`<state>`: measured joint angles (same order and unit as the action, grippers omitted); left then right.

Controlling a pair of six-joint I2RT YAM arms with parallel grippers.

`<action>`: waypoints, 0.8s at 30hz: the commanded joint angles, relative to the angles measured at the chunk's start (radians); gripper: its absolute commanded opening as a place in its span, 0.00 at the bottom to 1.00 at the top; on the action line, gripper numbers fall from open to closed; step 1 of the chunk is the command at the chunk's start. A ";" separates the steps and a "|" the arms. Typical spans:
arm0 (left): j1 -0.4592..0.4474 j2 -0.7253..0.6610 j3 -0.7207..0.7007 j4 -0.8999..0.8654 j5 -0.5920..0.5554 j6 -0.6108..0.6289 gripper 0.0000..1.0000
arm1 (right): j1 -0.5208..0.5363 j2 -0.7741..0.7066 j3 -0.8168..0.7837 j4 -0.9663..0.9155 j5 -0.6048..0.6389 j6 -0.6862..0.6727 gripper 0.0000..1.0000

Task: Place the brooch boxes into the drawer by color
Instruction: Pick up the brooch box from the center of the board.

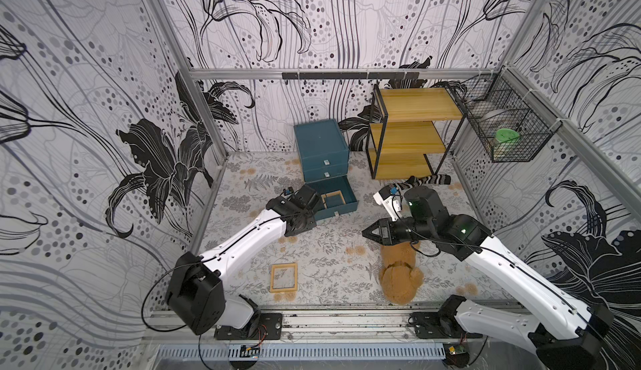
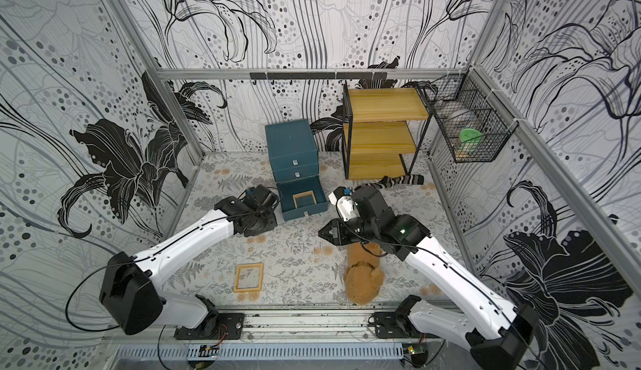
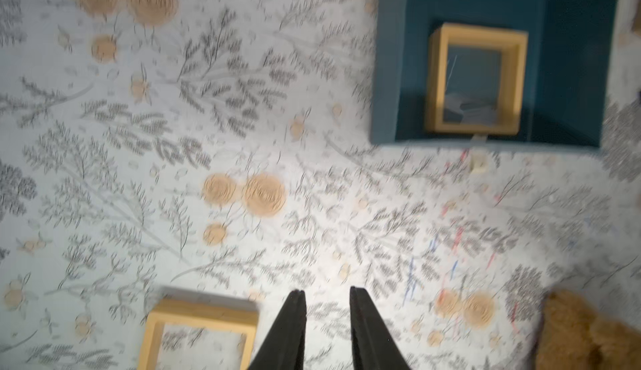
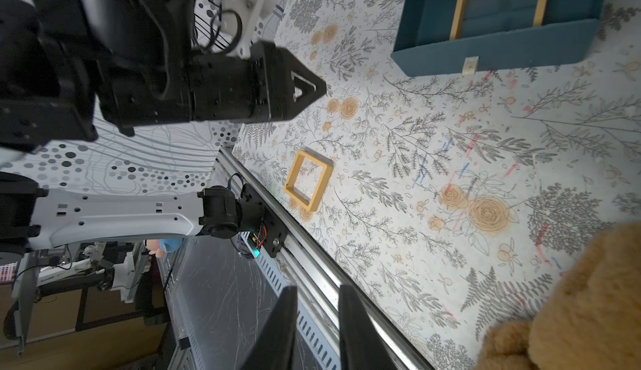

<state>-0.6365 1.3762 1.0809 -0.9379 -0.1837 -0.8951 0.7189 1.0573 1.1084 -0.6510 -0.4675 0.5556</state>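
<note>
We see a yellow-tan brooch box (image 1: 332,200) inside the open teal drawer (image 1: 338,211) mid-frame; left gripper (image 3: 326,295) and right gripper (image 4: 317,290) gape, empty.

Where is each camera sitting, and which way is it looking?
Top views: high at the front, looking down on the table, left arm, right arm, teal chest.
Left wrist: on the left arm, facing down at the table past the left gripper.
Right wrist: on the right arm, facing across the table past the right gripper toward the left arm.
Shared: both wrist views show the open drawer, its yellow brooch box, the loose yellow brooch box, the teddy bear.
</note>
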 commanded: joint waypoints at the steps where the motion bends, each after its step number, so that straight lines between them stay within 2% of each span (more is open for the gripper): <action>1: -0.065 -0.085 -0.104 -0.046 0.025 -0.100 0.27 | 0.005 -0.014 -0.026 -0.027 -0.030 -0.025 0.26; 5: -0.131 -0.168 -0.234 -0.028 0.061 -0.162 0.26 | 0.005 -0.011 -0.043 -0.011 -0.033 -0.025 0.26; 11: -0.205 -0.213 -0.336 -0.022 0.076 -0.169 0.23 | 0.006 -0.013 -0.073 -0.004 -0.076 -0.038 0.26; 24: -0.233 -0.219 -0.464 0.073 0.121 -0.191 0.23 | 0.006 -0.029 -0.097 -0.004 -0.097 -0.028 0.26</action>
<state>-0.8600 1.1557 0.6331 -0.9184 -0.0818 -1.0729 0.7189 1.0393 1.0264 -0.6506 -0.5472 0.5335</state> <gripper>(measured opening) 0.232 0.262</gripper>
